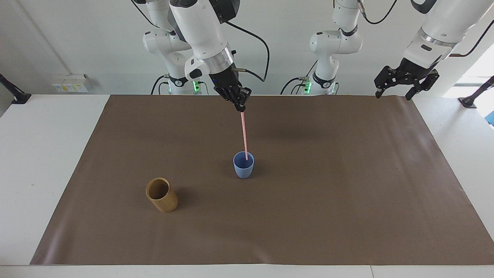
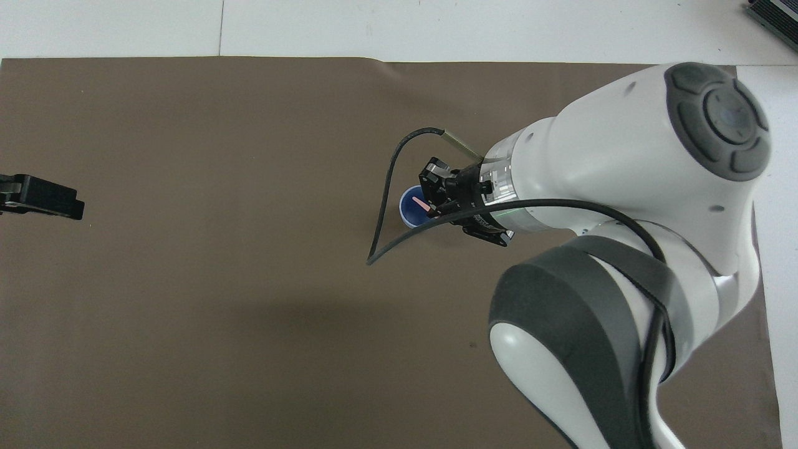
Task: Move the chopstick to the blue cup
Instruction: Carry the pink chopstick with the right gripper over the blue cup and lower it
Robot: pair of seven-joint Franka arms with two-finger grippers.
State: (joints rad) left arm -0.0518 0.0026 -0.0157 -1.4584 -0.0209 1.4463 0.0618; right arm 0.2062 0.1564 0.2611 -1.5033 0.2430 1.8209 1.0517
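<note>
The pale-pink chopstick (image 1: pixel 244 133) hangs nearly upright from my right gripper (image 1: pixel 241 108), which is shut on its top end, high over the blue cup (image 1: pixel 243 165). Its lower tip reaches the cup's mouth, by the rim nearer the robots. From overhead, only a short pink piece of the chopstick (image 2: pixel 420 203) shows inside the blue cup (image 2: pixel 408 209), with the right gripper (image 2: pixel 434 207) covering part of the cup. My left gripper (image 1: pixel 405 82) waits open in the air over the brown mat toward the left arm's end; its dark tip (image 2: pixel 47 197) shows at the overhead view's edge.
A tan wooden cup (image 1: pixel 162 194) stands on the brown mat (image 1: pixel 347 200), farther from the robots than the blue cup and toward the right arm's end; the right arm hides it from overhead. White tabletop (image 1: pixel 46 154) borders the mat.
</note>
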